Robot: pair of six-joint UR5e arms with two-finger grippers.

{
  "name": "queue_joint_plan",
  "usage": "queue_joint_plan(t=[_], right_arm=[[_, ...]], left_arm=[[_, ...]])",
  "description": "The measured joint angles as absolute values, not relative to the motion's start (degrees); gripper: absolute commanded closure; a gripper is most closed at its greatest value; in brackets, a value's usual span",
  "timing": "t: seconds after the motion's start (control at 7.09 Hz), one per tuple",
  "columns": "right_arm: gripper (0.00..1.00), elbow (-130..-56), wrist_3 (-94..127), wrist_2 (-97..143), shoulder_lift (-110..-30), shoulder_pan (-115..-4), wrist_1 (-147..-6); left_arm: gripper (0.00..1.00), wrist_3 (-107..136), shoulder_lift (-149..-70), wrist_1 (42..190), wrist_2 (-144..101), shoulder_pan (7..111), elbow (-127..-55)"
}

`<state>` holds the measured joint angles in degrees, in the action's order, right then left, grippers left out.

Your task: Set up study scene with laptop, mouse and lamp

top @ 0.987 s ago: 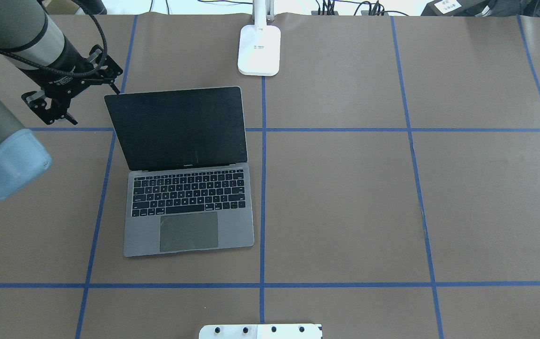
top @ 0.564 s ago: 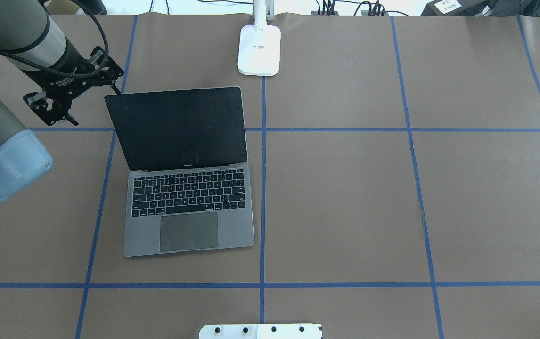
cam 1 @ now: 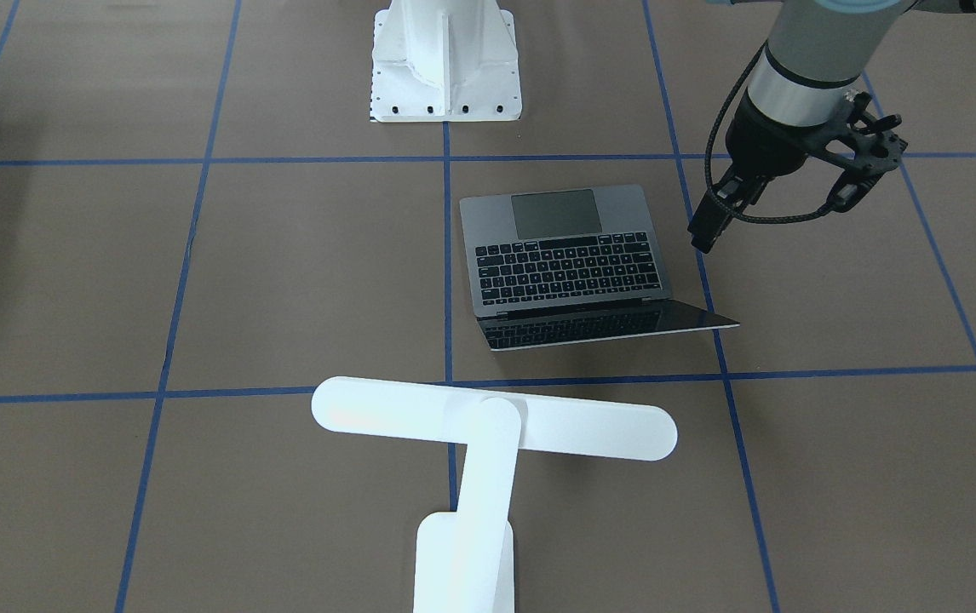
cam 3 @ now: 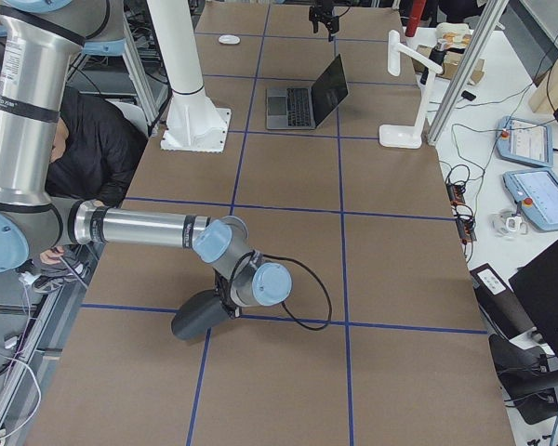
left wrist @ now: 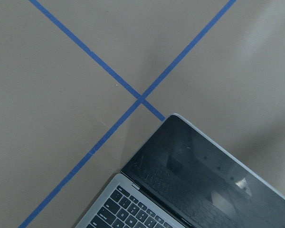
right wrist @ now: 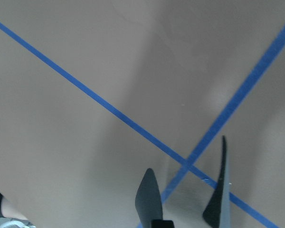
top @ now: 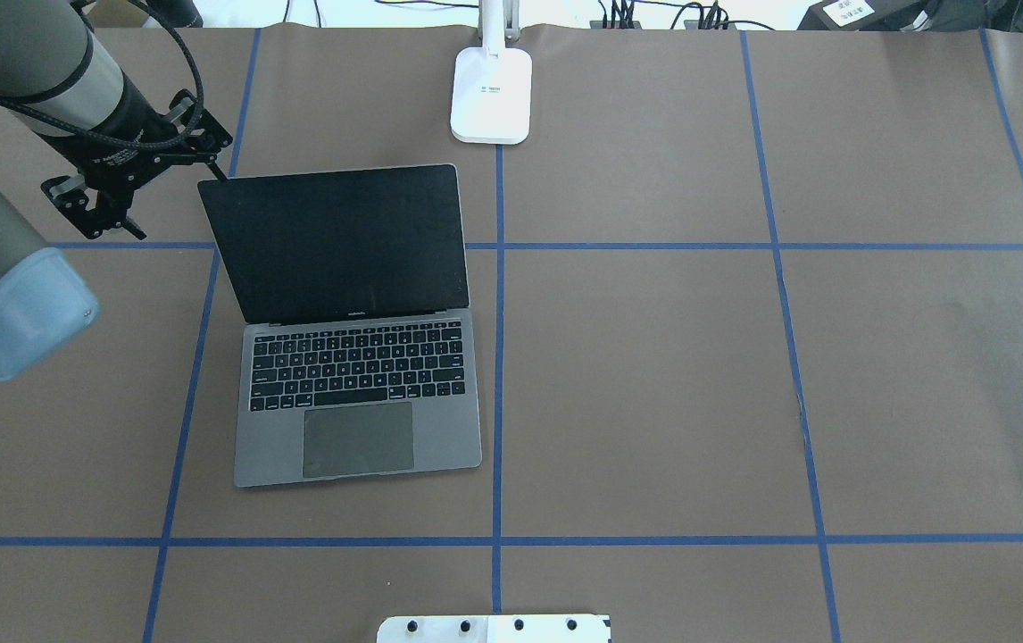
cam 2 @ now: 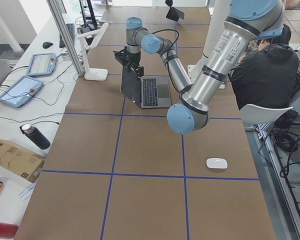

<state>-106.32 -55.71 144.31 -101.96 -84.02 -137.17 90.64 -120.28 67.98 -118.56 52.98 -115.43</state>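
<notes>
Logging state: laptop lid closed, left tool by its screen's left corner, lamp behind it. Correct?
No. The laptop lid is open, with the screen raised, as the overhead exterior view shows. The left tool is by its screen's left corner, and the lamp is behind it.

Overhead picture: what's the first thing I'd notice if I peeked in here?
The open grey laptop with its dark screen stands out most, sitting in the left half of the view. Beyond it, at the far edge, stands the white lamp. The left gripper hovers open beside the screen's top left corner.
</notes>
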Motion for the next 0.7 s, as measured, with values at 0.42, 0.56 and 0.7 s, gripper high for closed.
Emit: queue_joint_plan(t=[0.42,0.56,0.7], right_arm=[[1.0,-114.31,-41.29,146.42,-97.72,-83.55,-141.17],[1.0,-115.76,-37.03,148.59,-96.73,-82.6,-141.11],[1.0,-117.77,-31.6,150.3,-95.62,-81.27,-140.93]], left_arm=[[0.0,81.95,-118.65,67.84,-117.75,53.37,-115.48],[0.0,76.74,-117.07,67.86,-117.71,53.67,-115.83],[0.0,70.0,-114.38,67.9,-117.73,54.23,-116.84]])
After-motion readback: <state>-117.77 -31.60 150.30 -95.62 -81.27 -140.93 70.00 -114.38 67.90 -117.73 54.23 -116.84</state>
